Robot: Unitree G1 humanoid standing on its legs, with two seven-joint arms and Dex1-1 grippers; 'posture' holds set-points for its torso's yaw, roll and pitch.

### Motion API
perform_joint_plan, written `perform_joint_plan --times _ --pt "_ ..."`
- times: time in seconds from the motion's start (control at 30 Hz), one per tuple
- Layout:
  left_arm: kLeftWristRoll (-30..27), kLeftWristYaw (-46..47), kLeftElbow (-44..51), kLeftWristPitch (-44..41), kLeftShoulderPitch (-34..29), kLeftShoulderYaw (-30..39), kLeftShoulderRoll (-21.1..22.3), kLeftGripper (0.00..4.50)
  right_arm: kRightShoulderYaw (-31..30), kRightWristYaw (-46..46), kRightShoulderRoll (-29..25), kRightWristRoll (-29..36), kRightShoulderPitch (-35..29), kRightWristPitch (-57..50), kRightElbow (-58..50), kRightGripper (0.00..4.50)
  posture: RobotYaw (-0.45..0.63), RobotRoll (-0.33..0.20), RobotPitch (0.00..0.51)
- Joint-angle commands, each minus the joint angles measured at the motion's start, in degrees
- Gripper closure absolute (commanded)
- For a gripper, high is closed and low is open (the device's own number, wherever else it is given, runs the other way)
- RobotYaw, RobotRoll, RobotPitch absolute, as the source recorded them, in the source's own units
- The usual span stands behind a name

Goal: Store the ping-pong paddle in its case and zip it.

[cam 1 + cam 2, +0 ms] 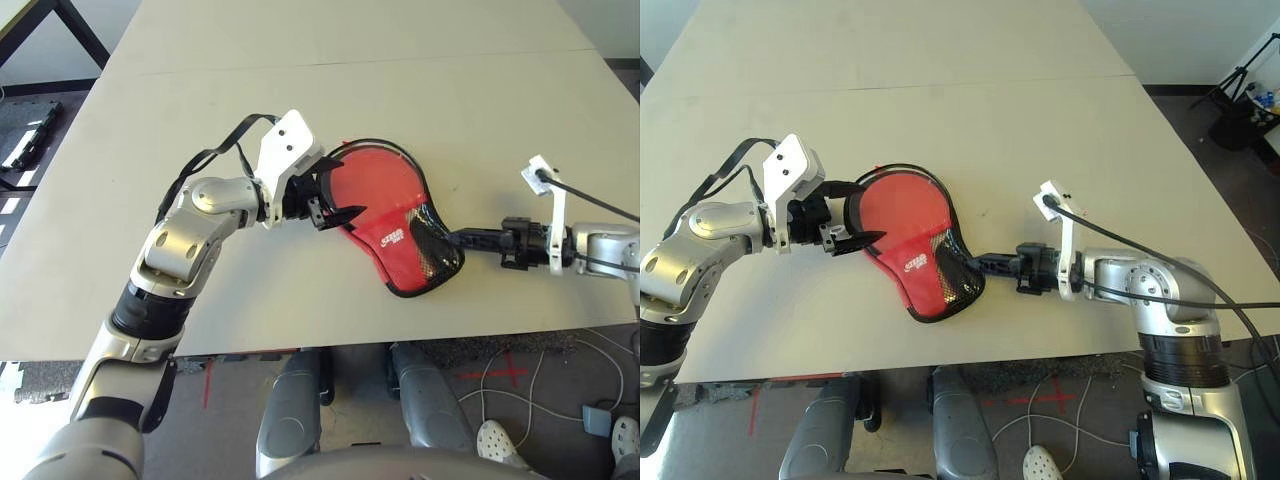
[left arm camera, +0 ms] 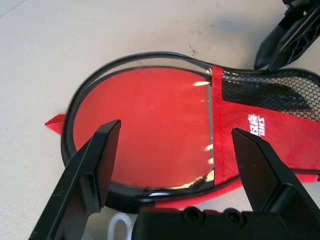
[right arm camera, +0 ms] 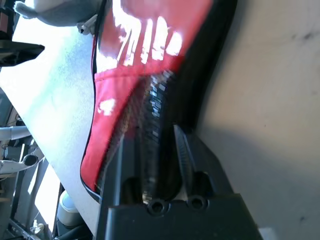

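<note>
Brightly lit throughout; glare on the clear plastic (image 3: 150, 37) in the right wrist view, with slight blur nearby. Soft shadow beside it, across the tabletop (image 3: 270, 150).

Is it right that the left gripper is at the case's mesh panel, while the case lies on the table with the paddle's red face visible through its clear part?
Not quite: the right gripper is at the mesh panel, as the left eye view shows. The rest is right.
</note>
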State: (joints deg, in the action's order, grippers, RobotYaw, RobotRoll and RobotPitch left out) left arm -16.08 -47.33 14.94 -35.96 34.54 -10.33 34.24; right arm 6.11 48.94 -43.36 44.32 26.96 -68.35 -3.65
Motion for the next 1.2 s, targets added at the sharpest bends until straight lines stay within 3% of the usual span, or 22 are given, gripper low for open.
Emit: perform_joint_plan --times 0.03,0.23,0.43,0.7,0.87,1.07,1.2 --pt "0.24 -0.33 0.46 -0.34 -0.95 -1.00 -0.11 0.00 -0.55 0.47 -1.09 -0.91 -0.18 0.41 0.43 1.88 0.00 0.000 0.239" --pt "0.61 -0.44 0.00 -0.03 -0.68 -0.53 0.24 0.00 -0.75 0.74 -1.49 -1.08 -0.09 0.59 0.78 0.03 0.00 0.000 0.237" --pt "1.24 -1.04 -0.93 0.37 -0.30 1.33 3.01 0.00 0.07 2.74 -0.99 -2.18 2.52 6.34 3.15 0.03 0.00 0.000 0.236" --pt "1.84 -1.37 -3.30 1.76 -1.55 3.41 7.10 0.00 -6.48 6.53 1.64 -12.73 7.97 23.53 9.76 0.03 0.01 0.000 0.239" --pt "1.61 -0.92 -2.74 1.36 -2.10 3.91 6.94 0.00 -9.01 7.43 2.92 -16.84 10.09 27.18 13.85 0.03 0.02 0.000 0.241" --pt "1.59 -0.69 -1.69 0.76 -2.86 4.33 7.00 0.00 -7.79 5.10 4.80 -16.82 12.74 19.84 18.70 0.03 0.03 0.000 0.242" --pt "1.61 -0.65 -1.34 0.59 -3.05 4.41 6.95 0.00 -7.36 6.63 5.17 -15.01 11.63 16.45 16.51 0.03 0.03 0.000 0.244"
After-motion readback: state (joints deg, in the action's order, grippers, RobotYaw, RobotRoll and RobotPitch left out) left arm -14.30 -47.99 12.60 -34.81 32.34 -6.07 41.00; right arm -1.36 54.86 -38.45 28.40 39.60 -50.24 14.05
